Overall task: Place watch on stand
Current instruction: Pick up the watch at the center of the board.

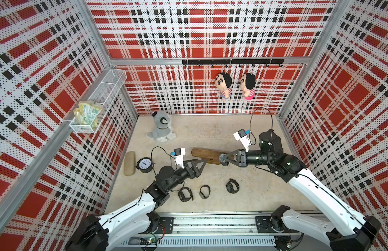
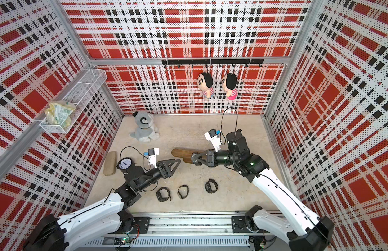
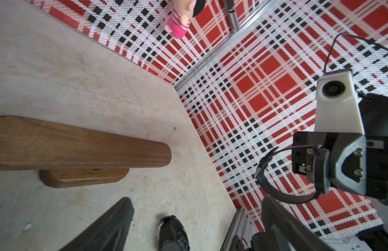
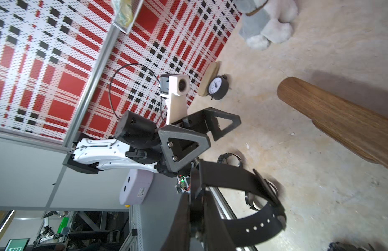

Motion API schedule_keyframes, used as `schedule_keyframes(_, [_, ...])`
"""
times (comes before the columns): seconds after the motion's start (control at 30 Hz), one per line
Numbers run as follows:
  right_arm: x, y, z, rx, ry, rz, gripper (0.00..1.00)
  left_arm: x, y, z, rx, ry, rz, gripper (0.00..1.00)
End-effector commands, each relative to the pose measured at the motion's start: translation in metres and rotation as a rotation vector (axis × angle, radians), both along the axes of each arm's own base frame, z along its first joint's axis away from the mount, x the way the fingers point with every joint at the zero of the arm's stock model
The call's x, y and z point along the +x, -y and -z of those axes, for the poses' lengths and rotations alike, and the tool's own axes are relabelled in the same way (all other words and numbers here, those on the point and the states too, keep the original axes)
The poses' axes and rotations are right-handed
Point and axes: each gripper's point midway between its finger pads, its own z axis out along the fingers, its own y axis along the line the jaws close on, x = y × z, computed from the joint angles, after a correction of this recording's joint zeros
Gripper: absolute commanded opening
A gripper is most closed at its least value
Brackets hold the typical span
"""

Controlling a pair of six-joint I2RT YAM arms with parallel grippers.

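Note:
The stand (image 1: 207, 154) is a long brown wooden bar on a small wooden base (image 3: 84, 177), mid-table in both top views. My right gripper (image 1: 224, 160) is shut on a black watch (image 4: 256, 217), pinching its body while the strap loops out to one side. It hangs at the bar's right end, well above the table. My left gripper (image 1: 200, 166) stands open and empty, in front of the bar's left end. Three more black watches lie on the table nearer the front: one (image 1: 185, 194), another (image 1: 205, 191) and a third (image 1: 232, 185).
A beige oblong case (image 1: 129, 163) and a small black clock (image 1: 145, 164) stand left of the left arm. A grey plush dog (image 1: 162, 127) sits at the back. Two dolls (image 1: 223, 84) hang on the rear wall, and a wire basket (image 1: 97, 102) hangs on the left wall.

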Motion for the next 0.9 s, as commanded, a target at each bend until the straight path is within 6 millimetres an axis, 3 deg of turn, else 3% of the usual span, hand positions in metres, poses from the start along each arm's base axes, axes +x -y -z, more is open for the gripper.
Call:
schedule_keyframes(0.0, [-0.010,-0.005,-0.030,0.086,0.055,-0.061,0.00,-0.017,0.019,-0.028,-0.092,0.069,0.128,0.97])
schedule_keyframes(0.23, [-0.015,-0.006,-0.033,0.095,0.056,-0.090,0.00,-0.034,0.043,-0.044,-0.176,0.106,0.271,0.94])
schedule_keyframes(0.5, [-0.021,-0.007,-0.029,0.100,0.044,-0.124,0.00,-0.037,0.052,-0.052,-0.209,0.127,0.322,0.89])
schedule_keyframes(0.87, [-0.029,-0.013,-0.019,0.091,0.030,-0.171,0.00,-0.034,0.068,-0.046,-0.191,0.114,0.356,0.82])
